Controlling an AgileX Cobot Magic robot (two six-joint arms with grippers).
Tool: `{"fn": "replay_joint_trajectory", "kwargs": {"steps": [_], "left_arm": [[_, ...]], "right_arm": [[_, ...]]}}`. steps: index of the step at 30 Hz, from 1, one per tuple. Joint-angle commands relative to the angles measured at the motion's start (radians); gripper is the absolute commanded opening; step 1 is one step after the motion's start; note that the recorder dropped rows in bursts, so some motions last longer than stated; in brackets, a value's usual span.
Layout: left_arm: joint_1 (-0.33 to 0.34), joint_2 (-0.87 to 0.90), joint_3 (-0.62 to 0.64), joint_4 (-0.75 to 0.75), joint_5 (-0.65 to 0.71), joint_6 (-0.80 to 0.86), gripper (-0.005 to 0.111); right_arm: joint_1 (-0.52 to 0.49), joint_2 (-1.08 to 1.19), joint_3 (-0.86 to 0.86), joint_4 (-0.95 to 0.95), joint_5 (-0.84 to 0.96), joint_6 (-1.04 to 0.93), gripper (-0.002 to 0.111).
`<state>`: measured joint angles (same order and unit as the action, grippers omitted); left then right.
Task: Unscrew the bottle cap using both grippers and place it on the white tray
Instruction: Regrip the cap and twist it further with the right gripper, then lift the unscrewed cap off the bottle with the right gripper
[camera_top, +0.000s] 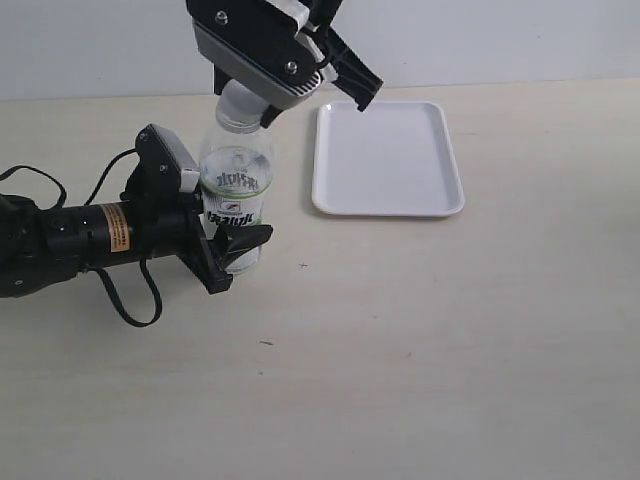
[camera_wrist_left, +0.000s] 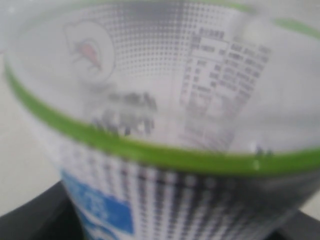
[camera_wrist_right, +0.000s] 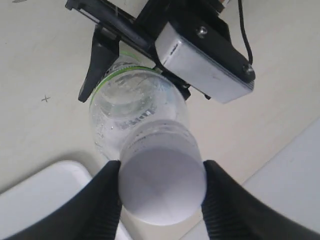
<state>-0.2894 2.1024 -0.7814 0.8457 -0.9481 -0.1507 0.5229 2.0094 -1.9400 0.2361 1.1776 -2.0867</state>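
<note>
Pale table (camera_top: 420, 350): white tray (camera_top: 390, 160) lies near bottle (camera_top: 238, 178), not touching. Bottle upright, L gripper (camera_top: 215, 215) clamped round its label. R gripper (camera_wrist_right: 161, 172) pinches bottle cap (camera_wrist_right: 162, 192) btwn both fingers; cap sits on neck, off tray.

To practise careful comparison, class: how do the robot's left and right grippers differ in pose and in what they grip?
The left gripper lies level, reaching in from the side; the right gripper points down from above. The left clamps the bottle at its label; the right pinches the bottle cap. Both are black and shut on something.
</note>
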Motion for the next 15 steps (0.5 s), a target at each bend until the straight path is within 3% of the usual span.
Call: {"fn": "replay_joint_trajectory", "kwargs": {"steps": [1,6,10,15], "left_arm": [[-0.002,-0.006,-0.002,-0.019,-0.007,-0.018,0.0],[-0.002,-0.006,-0.002,-0.018,-0.01,-0.018,0.0],[0.0,-0.006,-0.002,-0.032,-0.031,-0.049,0.0],[0.0,-0.006,-0.002,-0.084,-0.036,-0.073,0.0]], "right_arm": [[0.001,-0.014,-0.001,-0.001,0.044,-0.03,0.0],[0.001,-0.095,-0.001,0.026,0.044,0.006,0.0],[0.001,-0.176,-0.001,0.02,0.044,0.196,0.0],[0.001,-0.272,-0.001,-0.106,0.022,0.937,0.0]]}}
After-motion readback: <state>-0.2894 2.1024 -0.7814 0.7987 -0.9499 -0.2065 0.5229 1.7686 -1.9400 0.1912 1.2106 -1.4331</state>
